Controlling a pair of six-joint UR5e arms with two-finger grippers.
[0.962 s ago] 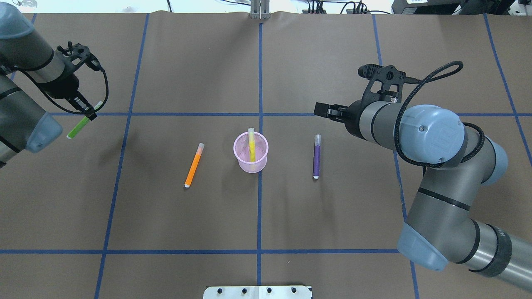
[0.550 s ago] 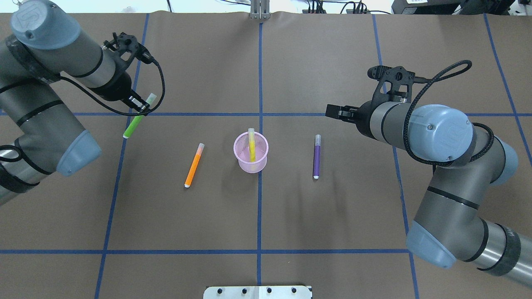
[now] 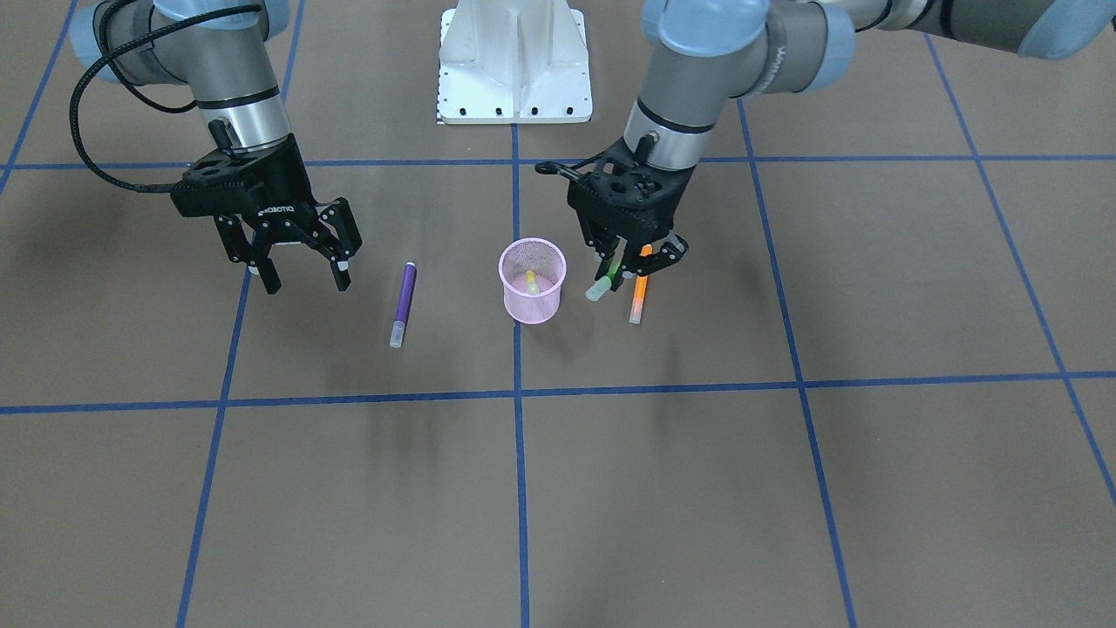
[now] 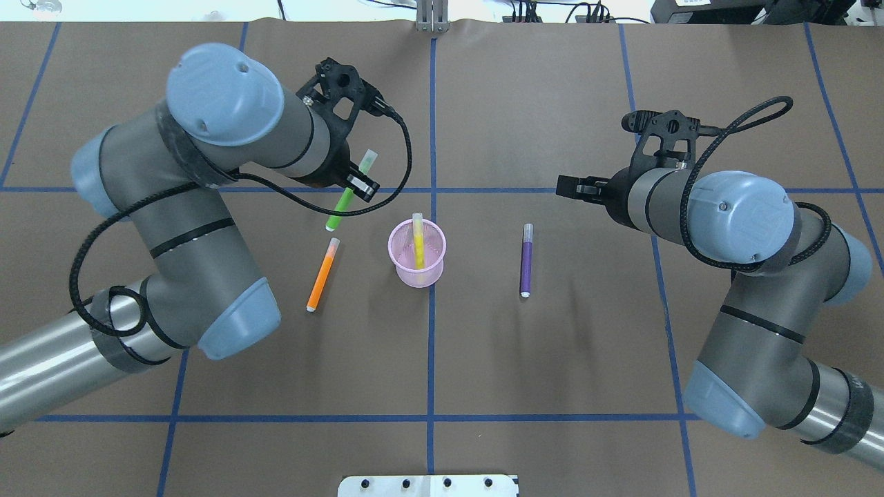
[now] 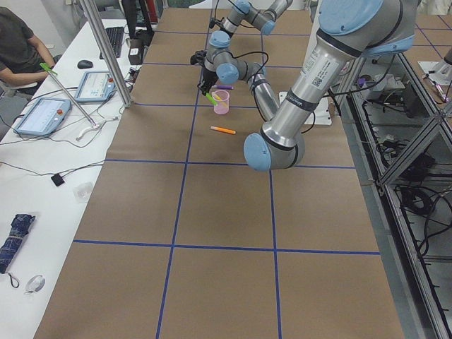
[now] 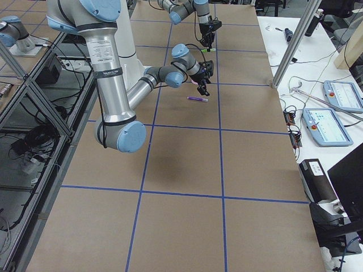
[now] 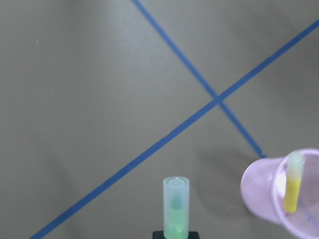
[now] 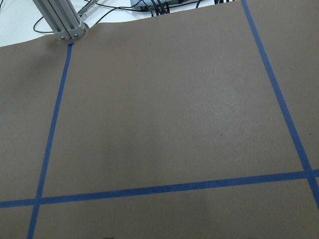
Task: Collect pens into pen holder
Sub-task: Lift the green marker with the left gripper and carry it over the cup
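The table (image 4: 552,386) spreads under both of my arms, with the pen holder near its middle. My left arm (image 4: 186,228) reaches in over the left half and my right arm (image 4: 739,221) bends over the right half. My right end effector (image 3: 307,281) hangs above the table with its 2 fingers spread wide and nothing between them, near the purple pen but apart from it. My left end effector (image 4: 360,185) is clamped on the green pen, and it hovers just beside the pen holder (image 4: 418,277), on my left of it and not over its mouth. The holder stands upright with 1 pen inside, the yellow pen (image 4: 418,245), leaning against the rim. The green pen (image 4: 337,215) sits at a slant in my grip, its pale cap pointing away from me. The orange pen (image 4: 322,274) lies flat on the table left of the holder, and the purple pen (image 4: 526,261) lies flat to its right. I judge that I am mid-carry with the 2nd of 4 pens. Next I would need to bring the green pen over the opening, tip it nearer to upright, lower 1 end in beside the yellow pen and only then let go.
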